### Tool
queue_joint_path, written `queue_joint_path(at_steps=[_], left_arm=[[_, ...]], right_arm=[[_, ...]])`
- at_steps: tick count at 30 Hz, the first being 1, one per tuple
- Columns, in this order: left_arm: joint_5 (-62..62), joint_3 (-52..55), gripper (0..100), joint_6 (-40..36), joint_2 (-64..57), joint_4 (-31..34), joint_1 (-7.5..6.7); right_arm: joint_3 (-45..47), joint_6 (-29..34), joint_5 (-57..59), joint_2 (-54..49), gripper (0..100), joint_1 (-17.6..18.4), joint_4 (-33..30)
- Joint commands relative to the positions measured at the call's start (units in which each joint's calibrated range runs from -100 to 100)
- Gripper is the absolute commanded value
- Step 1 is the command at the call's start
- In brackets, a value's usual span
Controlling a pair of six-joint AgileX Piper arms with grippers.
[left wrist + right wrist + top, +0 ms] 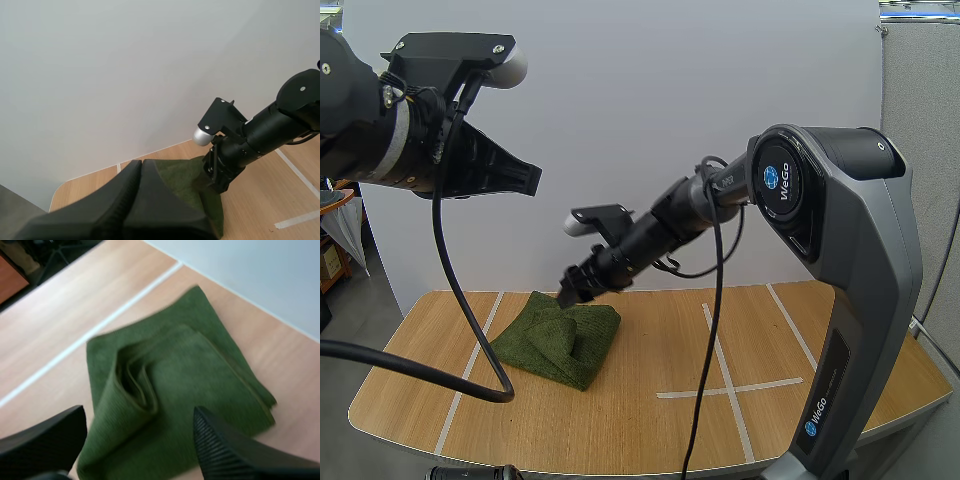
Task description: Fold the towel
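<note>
Towel (558,338) bunched on the table (650,430)

High view: the green towel lies in a lumpy fold on the left of the wooden table. The right gripper (570,293) is at its far edge, maybe touching it. The left gripper (532,178) hangs high, well apart. Left wrist view: its fingers (160,200) are pressed together on nothing. Right wrist view: the right gripper's fingers (225,450) stand apart over the towel (190,380).
</note>
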Motion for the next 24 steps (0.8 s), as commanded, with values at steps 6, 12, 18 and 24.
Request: queue_joint_path(at_steps=[6,12,18,24], left_arm=[[0.5,-0.2,0,-0.5,-0.3,2.0,0.06],[1.6,-0.2,0,-0.5,-0.3,2.1,0.06],[2.6,-0.2,0,-0.5,-0.3,2.2,0.06],[2.6,-0.2,0,-0.5,-0.3,2.4,0.06]], right_arm=[[5.2,-1.7,-3.0,-0.8,100,-2.5,0.0],[8.2,-1.9,-3.4,0.7,100,-4.8,0.9],[9.6,-5.8,-2.0,6.4,100,-5.7,7.8],[9.6,-9.8,2.8,8.9,100,-5.7,15.9]])
